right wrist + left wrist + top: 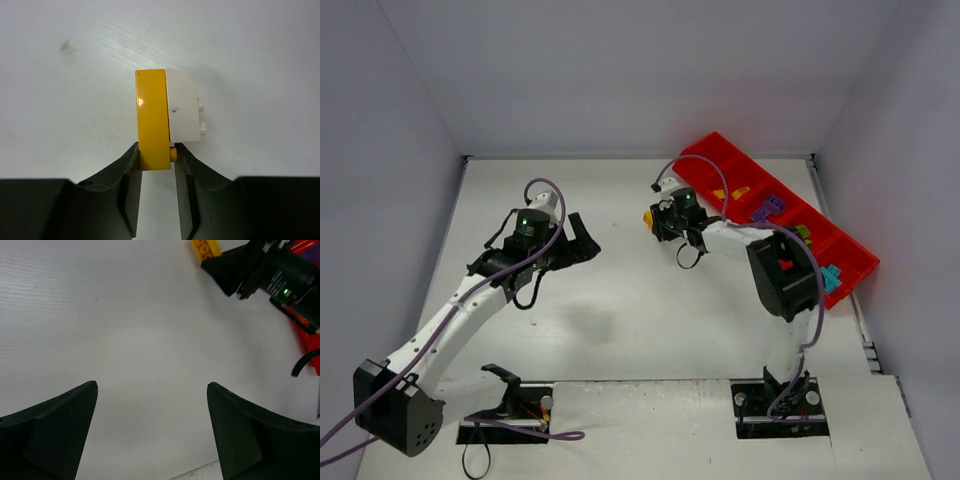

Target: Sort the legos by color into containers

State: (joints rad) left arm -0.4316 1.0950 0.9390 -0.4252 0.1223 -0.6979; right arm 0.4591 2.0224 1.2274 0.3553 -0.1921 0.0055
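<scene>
**Item:** orange-yellow lego (152, 115), standing on edge, with a white rounded piece (182, 107) flush against its right side and seemingly joined to it.

**Grip:** right gripper (156, 150) closed narrow on the brick's near end only. Cannot tell whether the brick is lifted or resting on the surface.

**Location:** in the top view, just left of the red tray (703, 158), near its far end.

**Destination, by judgement:** the compartment holding orange-yellow pieces (732, 192). Purple pieces (767, 210), green pieces (804, 232) and cyan pieces (830, 278) lie further along the row.

**Handling:** shallow pinch, so likely to pivot.
- Lift straight and carry slowly.
- Clear the low wall and lower well inside before opening.
- Check the white piece, which matches no color in the tray.

**Left gripper** (152, 390)**:** spread wide, holding nothing, above bare surface, well apart from the tray.

**Surface:** white table (620, 310), matte, faintly streaked.

**Room:** plain pale walls (620, 70) on three sides.
</scene>
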